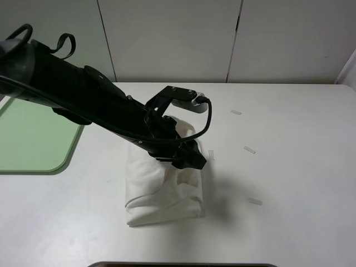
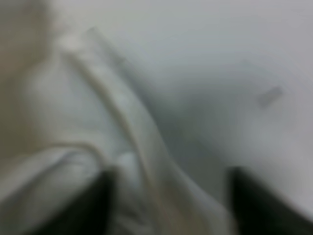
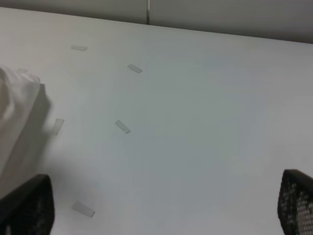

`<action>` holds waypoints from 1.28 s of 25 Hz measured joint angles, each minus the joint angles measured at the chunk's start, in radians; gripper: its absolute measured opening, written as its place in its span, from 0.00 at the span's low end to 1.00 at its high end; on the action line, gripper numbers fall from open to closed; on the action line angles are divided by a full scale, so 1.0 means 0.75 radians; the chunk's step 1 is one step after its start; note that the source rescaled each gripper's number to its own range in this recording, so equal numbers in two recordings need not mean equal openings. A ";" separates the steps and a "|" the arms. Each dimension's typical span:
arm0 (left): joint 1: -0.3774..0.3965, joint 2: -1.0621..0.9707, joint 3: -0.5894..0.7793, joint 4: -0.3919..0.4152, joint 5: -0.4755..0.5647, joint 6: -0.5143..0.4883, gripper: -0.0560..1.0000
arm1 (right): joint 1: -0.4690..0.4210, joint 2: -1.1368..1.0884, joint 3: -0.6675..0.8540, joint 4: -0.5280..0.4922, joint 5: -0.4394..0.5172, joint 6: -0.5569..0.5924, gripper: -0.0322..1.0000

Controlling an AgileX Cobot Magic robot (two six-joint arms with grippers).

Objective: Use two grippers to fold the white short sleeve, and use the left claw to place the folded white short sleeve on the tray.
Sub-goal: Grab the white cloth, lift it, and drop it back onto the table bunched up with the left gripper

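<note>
Now | left end effector (image 1: 186,158) over folded white short sleeve (image 1: 164,192), fingers spread astride cloth, not gripping | tray (image 1: 33,139) lies to its left | right end effector (image 3: 161,215) wide open, empty.

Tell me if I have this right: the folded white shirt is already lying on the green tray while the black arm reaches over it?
Not quite. The exterior high view shows the folded white shirt on the white table, apart from the green tray. The black arm does reach over it.

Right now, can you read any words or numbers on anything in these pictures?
No, nothing can be read.
Folded white T-shirt: no lettering shows on the visible folds.
Left wrist view: too blurred to show any text.
Tape strips: blank.
Pale green tray: plain, no label visible.
Left arm: no readable marking.
</note>
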 joint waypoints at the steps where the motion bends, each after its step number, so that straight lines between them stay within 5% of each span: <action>1: 0.000 0.001 -0.021 -0.002 0.057 0.061 0.70 | 0.000 0.000 0.000 0.000 0.000 0.000 1.00; 4: 0.000 0.001 -0.042 -0.003 0.123 0.123 0.81 | 0.000 0.000 0.000 0.000 0.000 0.000 1.00; 7: 0.000 0.001 -0.099 -0.037 0.345 0.288 0.88 | 0.000 0.000 0.000 0.000 0.000 0.000 1.00; 15: 0.000 -0.044 -0.114 -0.082 0.384 0.346 0.89 | 0.000 0.000 0.000 0.000 0.000 0.000 1.00; 20: 0.016 -0.181 -0.073 0.068 0.361 0.189 0.89 | 0.000 0.000 0.000 0.000 0.000 0.000 1.00; 25: 0.126 -0.326 0.076 0.206 0.361 -0.126 0.88 | 0.000 0.000 0.000 0.000 0.000 0.000 1.00; 29: 0.211 -0.381 0.165 0.232 0.345 -0.202 0.88 | 0.000 0.000 0.000 0.000 0.000 0.000 1.00; 32: 0.246 -0.383 0.181 0.224 0.196 -0.212 0.88 | 0.000 0.000 0.000 0.000 0.000 0.000 1.00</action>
